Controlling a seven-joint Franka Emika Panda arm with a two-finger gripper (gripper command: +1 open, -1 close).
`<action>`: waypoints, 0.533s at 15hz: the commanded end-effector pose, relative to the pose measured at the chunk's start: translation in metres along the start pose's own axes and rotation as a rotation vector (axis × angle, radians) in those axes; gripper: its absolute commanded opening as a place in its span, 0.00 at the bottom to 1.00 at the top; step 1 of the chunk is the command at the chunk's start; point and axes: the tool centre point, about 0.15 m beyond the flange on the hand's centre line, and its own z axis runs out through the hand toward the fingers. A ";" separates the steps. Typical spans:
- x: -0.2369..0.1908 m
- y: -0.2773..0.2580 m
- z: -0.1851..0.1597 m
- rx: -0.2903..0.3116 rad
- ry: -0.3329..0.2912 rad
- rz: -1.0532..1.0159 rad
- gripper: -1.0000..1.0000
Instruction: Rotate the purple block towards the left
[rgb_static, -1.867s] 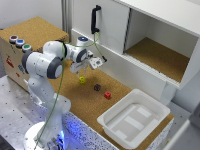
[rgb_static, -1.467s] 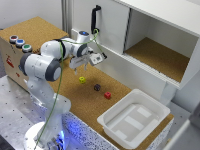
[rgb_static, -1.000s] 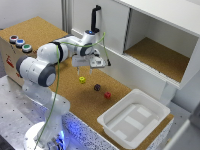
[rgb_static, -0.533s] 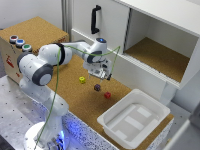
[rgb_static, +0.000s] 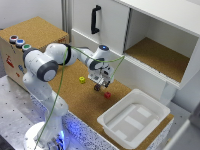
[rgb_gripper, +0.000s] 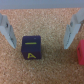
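Now hovering low over the cork desk (rgb_static: 75, 100) after swinging across from the yellow-green block (rgb_static: 82, 79), end effector (rgb_gripper: 42, 31) gaping wide and holding nothing, straddling the purple block (rgb_gripper: 31, 49) beside the red block (rgb_static: 107, 95), seemingly lining up for gripping and turning leftward.

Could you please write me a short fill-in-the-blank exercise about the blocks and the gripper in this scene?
1. In the wrist view, the purple block lies between the gripper's two ____.
2. The markings on the purple block are ____.
3. The small block lying apart from the other two is ____.
4. The empty bin is ____.

Missing words: fingers; yellow; yellow-green; white
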 end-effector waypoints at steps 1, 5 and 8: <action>0.007 -0.009 0.025 -0.037 -0.027 0.048 1.00; 0.010 -0.014 0.029 -0.023 -0.017 0.048 0.00; 0.006 -0.019 0.033 -0.021 -0.037 0.036 0.00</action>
